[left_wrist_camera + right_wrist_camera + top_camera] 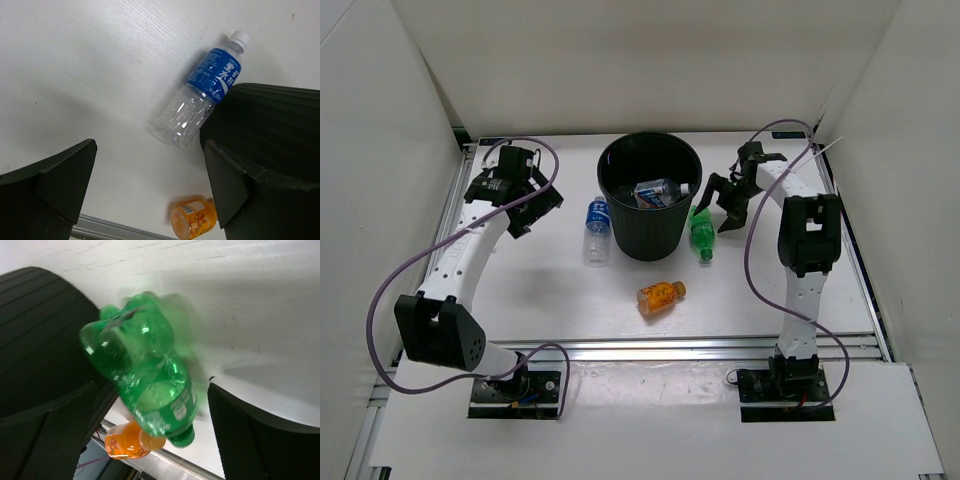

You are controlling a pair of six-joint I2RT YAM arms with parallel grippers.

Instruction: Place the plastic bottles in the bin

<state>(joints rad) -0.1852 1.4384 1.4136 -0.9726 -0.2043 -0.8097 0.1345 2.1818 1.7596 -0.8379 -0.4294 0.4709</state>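
The black bin stands at the table's middle back, with a crumpled clear bottle showing a blue label inside it. On the table left of the bin lies a clear bottle with a blue label. A green bottle lies against the bin's right side, blurred in the right wrist view. An orange bottle lies in front of the bin. My right gripper hangs open over the green bottle, one finger to each side. My left gripper is open and holds nothing.
White walls close in the table on the left, back and right. A metal rail runs along the front edge. The bin's ribbed wall is close beside both grippers.
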